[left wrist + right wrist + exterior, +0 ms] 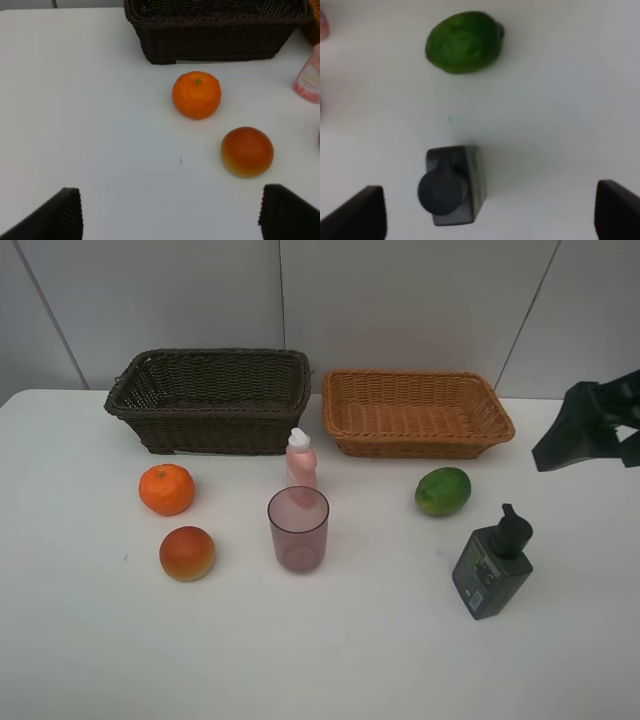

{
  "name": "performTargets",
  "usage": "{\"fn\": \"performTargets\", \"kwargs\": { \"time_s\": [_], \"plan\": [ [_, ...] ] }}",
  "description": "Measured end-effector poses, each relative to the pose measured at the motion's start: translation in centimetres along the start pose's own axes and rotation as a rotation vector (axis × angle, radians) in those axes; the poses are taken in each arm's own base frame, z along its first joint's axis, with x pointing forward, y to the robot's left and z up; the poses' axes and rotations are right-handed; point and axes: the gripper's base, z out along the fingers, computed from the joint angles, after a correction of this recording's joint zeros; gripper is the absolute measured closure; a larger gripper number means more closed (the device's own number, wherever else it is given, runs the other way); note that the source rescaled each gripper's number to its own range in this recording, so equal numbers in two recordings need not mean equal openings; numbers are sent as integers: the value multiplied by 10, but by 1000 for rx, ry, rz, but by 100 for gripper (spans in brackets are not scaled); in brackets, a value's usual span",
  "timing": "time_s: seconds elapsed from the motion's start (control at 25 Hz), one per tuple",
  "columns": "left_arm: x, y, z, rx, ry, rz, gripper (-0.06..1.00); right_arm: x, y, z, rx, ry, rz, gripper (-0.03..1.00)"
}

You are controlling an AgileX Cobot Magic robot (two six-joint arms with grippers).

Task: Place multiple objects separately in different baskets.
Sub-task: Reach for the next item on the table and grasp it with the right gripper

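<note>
At the back of the white table (80, 640), side by side: a deep dark brown wicker basket (215, 425) on the left and a shallow orange-tan wicker basket (420, 445) on the right.

All six small things out on the table, in front of the baskets. In front of the dark brown one, an orange tangerine (166, 489). Nearer the front edge, a red-orange round fruit (187, 553), close by but not touching. In the middle, a small pink bottle (301, 462) with a white cap, standing up. Just in front of it, a see-through purple cup (298, 529), mouth up. In front of the orange-tan basket, a green fruit (442, 491). Nearer the front and a bit to the right, a dark grey-green pump bottle (491, 565), standing up.

Left pincer (172, 215) spread wide, up over the table near the tangerine and the red-orange fruit, touching neither. Right pincer (490, 215) spread wide too, up over the pump bottle and green fruit, touching neither.
</note>
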Motion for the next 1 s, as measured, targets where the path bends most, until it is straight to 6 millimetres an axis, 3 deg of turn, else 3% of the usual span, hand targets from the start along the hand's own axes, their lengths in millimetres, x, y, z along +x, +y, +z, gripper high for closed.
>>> {"fn": "performTargets", "kwargs": {
  "time_s": [0.2,0.48,0.8,1.0],
  "plan": [
    [0,0,0,0,0,0,2,-3,25,25,-31,105,-18,5],
    [0,0,0,0,0,0,2,-4,28,50,42,215,12,5],
    [0,0,0,0,0,0,2,-1,45,54,30,228,-68,5],
    [0,0,0,0,0,0,2,-3,45,61,72,228,-69,5]
  ]
}}
